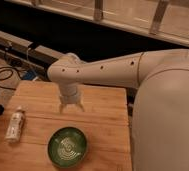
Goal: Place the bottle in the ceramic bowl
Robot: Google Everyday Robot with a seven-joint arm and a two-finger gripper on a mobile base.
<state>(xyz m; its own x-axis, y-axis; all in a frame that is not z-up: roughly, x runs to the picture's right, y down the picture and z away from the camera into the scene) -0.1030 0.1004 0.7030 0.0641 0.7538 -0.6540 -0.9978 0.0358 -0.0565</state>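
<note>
Nearest you, at the front of the wooden table [105, 127], sits the ceramic bowl [67, 146]. It is dark green and glossy, with pale rings inside, and it is empty.

To its left, well apart from it and near the table's left edge, the bottle [15, 124] lies on its side. It is white, and its narrower cap end points away from you.

Further back, above the middle of the table, the gripper [72, 108] hangs pointing straight down, behind the bowl and to the right of the bottle. Its fingers [63, 108] are spread apart and hold nothing.

Behind the gripper, the thick white arm [108, 70] runs off to the right into the robot's body. Beyond the table's far left corner, a dark cable [0, 75] coils on the floor.

By my reading, you are at the opening step: the reach for the bottle, with no grasp made yet. The next move calls for you to carry the gripper left and toward the front, then lower it over the bottle's body. Line the fingers up across its slim width before closing them.
</note>
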